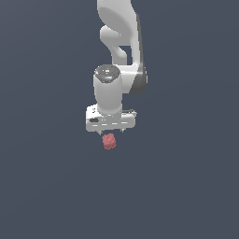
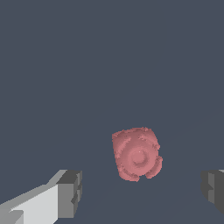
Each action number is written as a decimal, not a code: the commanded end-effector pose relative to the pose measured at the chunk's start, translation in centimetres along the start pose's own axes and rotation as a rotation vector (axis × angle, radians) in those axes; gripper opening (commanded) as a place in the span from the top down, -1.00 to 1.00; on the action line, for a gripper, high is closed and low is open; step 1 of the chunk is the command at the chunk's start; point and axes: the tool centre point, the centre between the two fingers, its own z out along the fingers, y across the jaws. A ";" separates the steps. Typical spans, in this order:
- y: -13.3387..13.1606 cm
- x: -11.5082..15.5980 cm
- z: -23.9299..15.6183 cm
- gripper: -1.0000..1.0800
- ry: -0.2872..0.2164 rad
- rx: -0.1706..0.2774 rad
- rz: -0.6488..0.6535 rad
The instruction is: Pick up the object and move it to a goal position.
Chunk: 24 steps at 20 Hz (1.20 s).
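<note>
Single white arm seen from outside, its wrist turned down over a plain dark grey surface [image 1: 42,186]. The gripper [image 1: 110,131] hangs above the object [image 1: 109,141], a small dull-red lump that appears just off the gripper body at about six o'clock in the exterior view. In the wrist view the object [image 2: 137,154] lies between the two grey fingertips [image 2: 70,192], roughly midway across the gap, and touches neither; the jaws stand wide, with clear space on both sides. Whether the object rests on the surface or sits a little lower than the fingertips cannot be judged exactly from these renders. The lump is roughly round, knobbly, and far narrower than the gripper, so it is probably light. Its surface looks rigid, though softness cannot be told here. The bumps suggest uneven contact: pads closing on a knob could make it roll or twist aside. The safest hold would be across its widest middle, with the fingertips lowered evenly to either side and centred before closing. No goal marker is visible in either view.
</note>
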 end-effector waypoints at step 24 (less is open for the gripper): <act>1.6 -1.4 6.7 -0.92 -0.023 0.019 -0.189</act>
